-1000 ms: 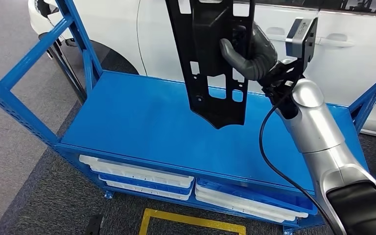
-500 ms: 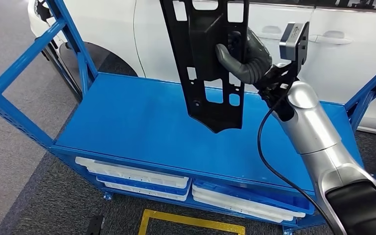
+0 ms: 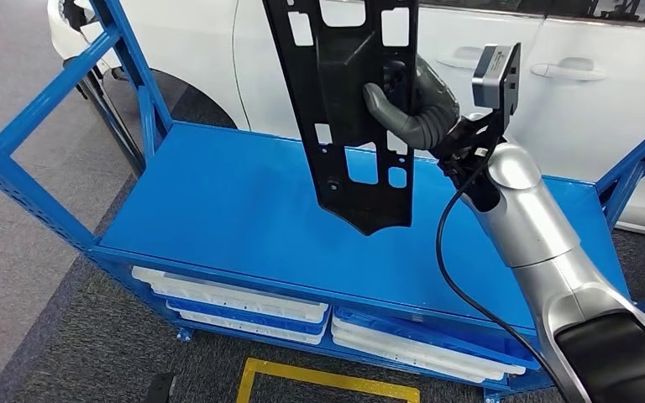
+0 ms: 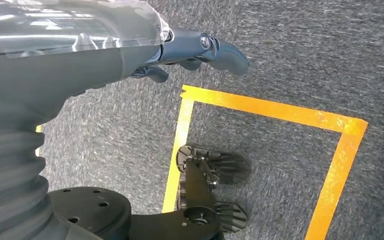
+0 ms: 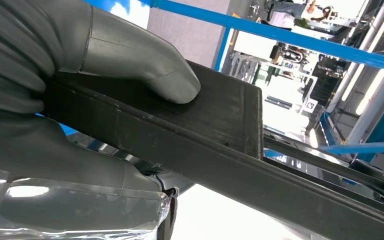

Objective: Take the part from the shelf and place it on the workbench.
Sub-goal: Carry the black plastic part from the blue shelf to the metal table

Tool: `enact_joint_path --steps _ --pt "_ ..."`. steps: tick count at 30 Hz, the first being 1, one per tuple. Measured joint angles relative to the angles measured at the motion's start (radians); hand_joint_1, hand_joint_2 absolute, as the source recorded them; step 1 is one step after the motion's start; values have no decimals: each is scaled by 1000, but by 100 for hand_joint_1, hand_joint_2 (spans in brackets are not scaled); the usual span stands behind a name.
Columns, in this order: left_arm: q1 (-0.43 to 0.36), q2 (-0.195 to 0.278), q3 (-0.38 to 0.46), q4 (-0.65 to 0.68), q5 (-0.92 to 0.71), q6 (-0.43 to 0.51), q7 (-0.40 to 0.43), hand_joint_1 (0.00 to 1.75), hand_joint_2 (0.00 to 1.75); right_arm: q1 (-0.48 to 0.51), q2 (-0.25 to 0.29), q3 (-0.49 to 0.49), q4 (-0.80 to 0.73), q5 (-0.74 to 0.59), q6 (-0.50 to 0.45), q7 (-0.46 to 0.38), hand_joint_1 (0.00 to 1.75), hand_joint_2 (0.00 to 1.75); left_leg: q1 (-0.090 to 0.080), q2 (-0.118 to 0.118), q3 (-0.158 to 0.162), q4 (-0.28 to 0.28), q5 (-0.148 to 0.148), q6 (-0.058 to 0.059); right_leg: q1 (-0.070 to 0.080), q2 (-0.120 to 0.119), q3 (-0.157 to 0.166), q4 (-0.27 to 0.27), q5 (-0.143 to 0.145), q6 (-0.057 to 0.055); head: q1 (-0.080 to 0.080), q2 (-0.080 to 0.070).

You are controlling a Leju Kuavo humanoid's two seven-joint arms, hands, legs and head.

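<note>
Part [image 3: 354, 117] gripped in right hand [image 3: 411, 105] | hanging upright above shelf [image 3: 218, 210]

Long black plastic part [image 3: 348, 101] with rectangular cutouts hangs upright above the blue shelf [image 3: 235, 210]; gripped mid-length by the right robot hand [image 3: 416, 105]

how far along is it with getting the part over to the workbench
Done: the black part is off the blue shelf, gripped by the right hand and hanging clear above the shelf top. In hand: carrying it. Left: reaching the workbench and setting it down. The left hand hangs over the carpet, holding nothing.
</note>
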Motion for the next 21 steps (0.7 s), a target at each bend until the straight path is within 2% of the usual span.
enact_joint_path --steps 1,3,4,5,6,7,8,10,11,14,15,16,17,19,20,21 --pt "0 0 0 0 -1 -4 4 0 175 0 0 -1 0 -1 -1 0 175 175 2 1 1 -3 2 4 -2 0 -15 34 -22 6 0 0" --pt "0 0 0 0 0 -11 14 0 175 6 1 -1 0 -3 -2 -1 175 175 2 2 1 -3 4 8 -7 -1 -74 164 -87 16 0 0" --pt "0 0 1 0 0 -13 18 0 175 11 1 -2 0 -3 -2 -1 175 175 2 2 1 -2 4 9 -9 -1 -104 229 -111 19 0 0" --pt "0 0 1 0 0 -14 22 0 175 18 1 -2 0 -4 -2 -1 175 175 2 2 1 -1 4 9 -10 -1 -122 268 -119 21 0 0" --pt "1 1 1 0 1 -16 25 0 175 24 1 -2 0 -4 -1 -1 175 175 2 1 1 0 4 9 -12 -1 -120 266 -107 21 0 0" --pt "1 1 2 0 2 -17 27 0 175 28 1 -2 0 -5 -1 -2 175 175 2 1 1 2 4 9 -13 -1 -98 221 -78 20 0 0" --pt "1 1 2 0 2 -18 28 0 175 30 1 -2 -1 -6 0 -3 175 175 2 0 0 4 3 7 -14 -1 -62 147 -42 17 0 0" --pt "0 0 3 0 3 -20 28 0 175 32 2 -4 -5 -11 3 -6 175 175 -1 -1 -3 7 3 1 -9 -1 -3 23 5 8 0 0" --pt "0 0 3 0 3 -21 28 0 175 35 2 -4 -8 -13 4 -8 175 175 -2 -1 -6 8 4 -3 -6 0 9 -6 12 4 0 0" --pt "2 1 3 0 4 -21 30 0 175 53 2 -8 -21 -20 7 -14 175 175 -1 -1 -10 8 6 -20 -4 0 6 -15 20 -14 0 0" --pt "3 1 3 0 5 -21 30 0 175 63 1 -10 -31 -23 9 -17 175 175 0 0 -14 18 -7 -25 -6 -2 5 -20 26 -22 0 0" --pt "4 1 3 0 5 -21 29 0 175 75 1 -13 -45 -24 12 -21 175 175 0 0 -24 47 -33 -30 -8 -3 4 -24 31 -29 0 0" --pt "4 1 3 0 6 -20 28 0 175 89 1 -16 -61 -25 15 -26 175 175 1 1 -42 97 -70 -33 -9 -4 1 -27 37 -34 0 0" --pt "6 1 3 0 6 -20 27 0 175 123 1 -22 -95 -23 19 -33 175 175 2 2 -86 232 -149 -38 -7 -5 -11 -27 46 -39 0 0" --pt "8 1 4 0 6 -20 27 0 175 142 1 -24 -111 -21 19 -36 175 175 2 2 -97 278 -169 -40 -6 -5 -18 -26 51 -39 0 0" --pt "9 1 4 0 5 -20 27 0 175 160 1 -26 -127 -19 18 -37 175 175 2 2 -91 288 -172 -40 -5 -5 -25 -24 56 -38 0 0"
